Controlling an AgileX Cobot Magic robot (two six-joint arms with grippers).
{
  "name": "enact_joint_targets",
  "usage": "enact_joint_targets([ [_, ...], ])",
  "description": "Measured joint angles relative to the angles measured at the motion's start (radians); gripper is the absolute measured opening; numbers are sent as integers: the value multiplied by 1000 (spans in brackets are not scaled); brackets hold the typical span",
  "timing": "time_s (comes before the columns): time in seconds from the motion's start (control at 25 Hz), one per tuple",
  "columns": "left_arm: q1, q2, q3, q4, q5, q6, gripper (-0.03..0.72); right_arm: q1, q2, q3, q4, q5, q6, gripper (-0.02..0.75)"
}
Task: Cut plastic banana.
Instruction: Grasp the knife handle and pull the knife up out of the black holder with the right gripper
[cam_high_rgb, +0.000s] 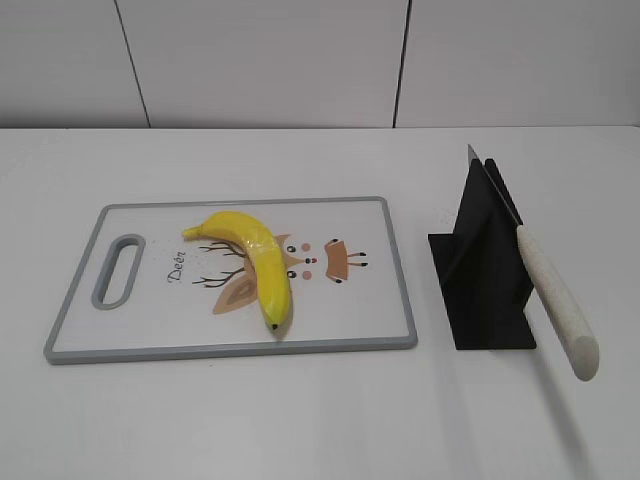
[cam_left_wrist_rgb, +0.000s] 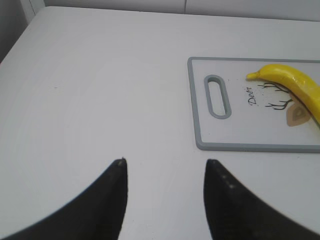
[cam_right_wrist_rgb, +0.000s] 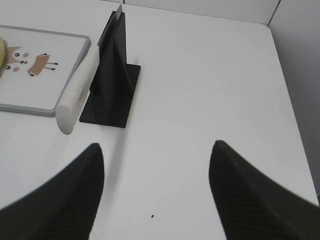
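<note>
The plastic banana (cam_high_rgb: 255, 258), glossy yellow with a dark tip, lies on a white cutting board (cam_high_rgb: 400, 290) with a grey rim and a deer picture. It also shows in the left wrist view (cam_left_wrist_rgb: 295, 82). A knife with a speckled white handle (cam_high_rgb: 560, 300) rests slanted in a black stand (cam_high_rgb: 480, 270) to the right of the board. The handle also shows in the right wrist view (cam_right_wrist_rgb: 77, 92). My left gripper (cam_left_wrist_rgb: 165, 162) is open and empty over bare table, left of the board. My right gripper (cam_right_wrist_rgb: 157, 145) is open and empty, near of the stand. Neither gripper shows in the exterior view.
The board has a grey handle slot (cam_high_rgb: 119, 270) at its left end, also seen in the left wrist view (cam_left_wrist_rgb: 218, 95). The table (cam_high_rgb: 300, 420) is white. A white panelled wall (cam_high_rgb: 270, 60) stands behind it. The table's right edge (cam_right_wrist_rgb: 295, 100) shows in the right wrist view.
</note>
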Motion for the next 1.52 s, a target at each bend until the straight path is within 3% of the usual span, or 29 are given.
enact_joint_targets([
  [1.52, 0, 0, 0, 0, 0, 0, 457, 0, 0, 0, 0, 0, -1, 507],
])
